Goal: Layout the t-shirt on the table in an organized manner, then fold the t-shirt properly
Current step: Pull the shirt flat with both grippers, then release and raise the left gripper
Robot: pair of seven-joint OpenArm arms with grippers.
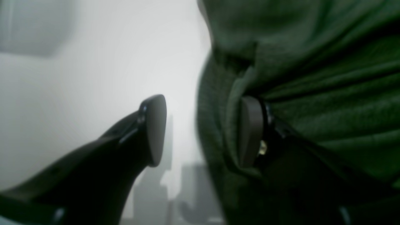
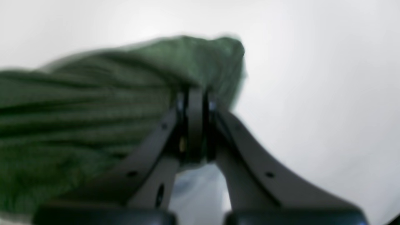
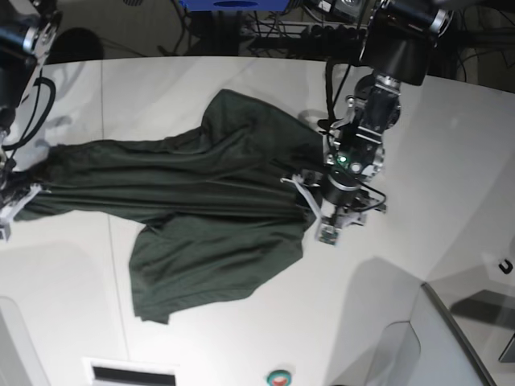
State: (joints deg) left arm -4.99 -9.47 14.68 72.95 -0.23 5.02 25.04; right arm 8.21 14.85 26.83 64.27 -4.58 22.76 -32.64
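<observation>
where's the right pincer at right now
In the base view the right pincer sits at the far left edge of the table, shut on the end of the stretched-out t-shirt.

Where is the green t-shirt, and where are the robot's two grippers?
t-shirt (image 3: 209,233): base view, on the wide lower part of the cloth.
left gripper (image 1: 200,131): left wrist view, the gap between its open fingertips.
right gripper (image 2: 195,103): right wrist view, fingertips pinched shut on the shirt's edge.
</observation>
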